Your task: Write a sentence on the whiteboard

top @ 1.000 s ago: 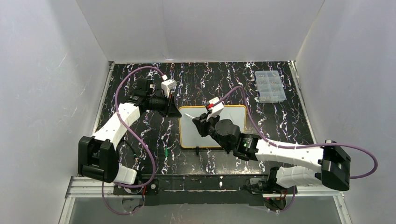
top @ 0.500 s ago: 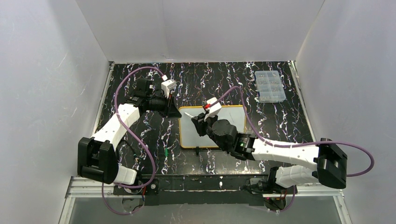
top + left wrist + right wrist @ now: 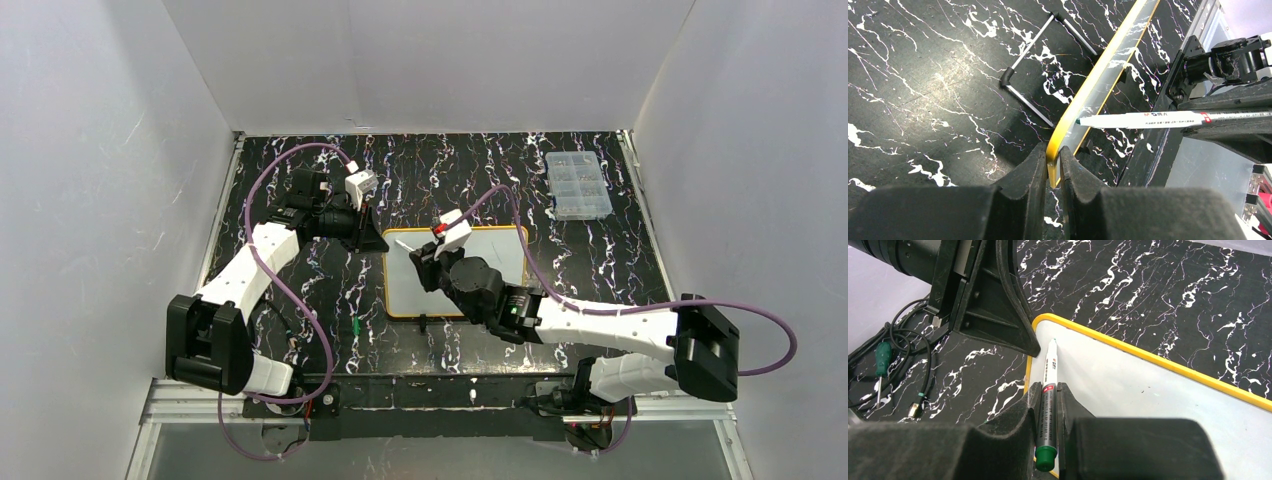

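The black, white-veined bench (image 3: 620, 270) ran out of sight under both arm bases at 6 o'clock. At its centre lay the small rectangular whiteboard (image 3: 408, 288) with a yellow-orange rounded frame, its long axis running 9 to 3 o'clock. The white right arm (image 3: 600, 325) crossed it from 4 o'clock and hid much of its face. The clear compartmented plastic box (image 3: 578, 185) sat well apart at 2 o'clock, its contents too small to make out. The black left hand (image 3: 1052, 160) was pressed together on the frame's 10 o'clock corner, pinching its edge. The black right hand (image 3: 1049, 390) pinched a slim white marker (image 3: 1050, 367) with a green end cap, the tip pointing toward 10 o'clock at that same corner. Whether the tip touched the surface could not be told. In the left wrist view the barrel read "M&G"; the finer print after it and the red label were illegible.
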Action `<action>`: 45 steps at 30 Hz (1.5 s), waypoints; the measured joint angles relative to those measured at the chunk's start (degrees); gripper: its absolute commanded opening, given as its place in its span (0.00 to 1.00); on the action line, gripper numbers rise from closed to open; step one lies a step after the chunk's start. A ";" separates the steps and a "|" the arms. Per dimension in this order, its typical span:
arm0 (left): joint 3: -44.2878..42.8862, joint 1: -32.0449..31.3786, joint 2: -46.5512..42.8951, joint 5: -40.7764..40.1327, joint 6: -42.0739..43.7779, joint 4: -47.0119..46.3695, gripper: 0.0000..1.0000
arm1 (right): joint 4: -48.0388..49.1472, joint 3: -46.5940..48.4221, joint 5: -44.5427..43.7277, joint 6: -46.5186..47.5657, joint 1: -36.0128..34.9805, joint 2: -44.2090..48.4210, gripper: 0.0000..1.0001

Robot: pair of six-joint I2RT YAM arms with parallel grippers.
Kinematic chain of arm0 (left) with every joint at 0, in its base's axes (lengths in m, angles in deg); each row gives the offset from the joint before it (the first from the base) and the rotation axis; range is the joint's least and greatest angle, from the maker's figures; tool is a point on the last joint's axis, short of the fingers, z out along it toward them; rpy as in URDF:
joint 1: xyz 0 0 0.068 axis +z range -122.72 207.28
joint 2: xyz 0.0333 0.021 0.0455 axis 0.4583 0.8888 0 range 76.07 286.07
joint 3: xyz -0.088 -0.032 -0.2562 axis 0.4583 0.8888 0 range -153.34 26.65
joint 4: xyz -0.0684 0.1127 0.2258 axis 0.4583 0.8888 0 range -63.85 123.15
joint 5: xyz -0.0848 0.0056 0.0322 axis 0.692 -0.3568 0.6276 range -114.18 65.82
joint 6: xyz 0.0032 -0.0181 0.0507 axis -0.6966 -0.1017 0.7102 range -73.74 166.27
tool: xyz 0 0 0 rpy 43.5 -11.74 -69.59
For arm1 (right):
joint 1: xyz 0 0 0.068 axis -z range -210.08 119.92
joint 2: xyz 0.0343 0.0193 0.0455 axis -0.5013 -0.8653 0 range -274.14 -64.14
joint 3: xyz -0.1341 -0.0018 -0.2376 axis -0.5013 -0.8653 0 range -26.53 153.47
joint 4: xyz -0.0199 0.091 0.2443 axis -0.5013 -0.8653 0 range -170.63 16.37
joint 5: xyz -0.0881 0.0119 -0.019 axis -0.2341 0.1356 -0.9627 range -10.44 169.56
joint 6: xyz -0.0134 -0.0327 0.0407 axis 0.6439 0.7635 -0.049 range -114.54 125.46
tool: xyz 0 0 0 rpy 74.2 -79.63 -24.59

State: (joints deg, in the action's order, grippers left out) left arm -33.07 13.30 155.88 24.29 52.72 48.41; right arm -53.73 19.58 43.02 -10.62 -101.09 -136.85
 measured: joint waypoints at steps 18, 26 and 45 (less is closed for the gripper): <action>0.00 0.00 -0.07 -0.04 0.02 0.02 0.00 | -2.38 -0.02 -5.18 -0.24 -0.76 2.21 0.01; 0.07 0.00 -0.22 -0.04 0.02 0.02 0.00 | -3.63 -0.15 -6.78 -0.22 -0.76 3.78 0.01; 0.24 0.00 -0.74 -0.15 0.00 0.11 0.00 | -1.86 -0.17 -3.87 2.60 -2.89 2.10 0.01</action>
State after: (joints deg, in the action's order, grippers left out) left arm -32.83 13.30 155.14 24.13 52.72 48.52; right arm -55.59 19.40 39.16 -8.01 -103.97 -134.75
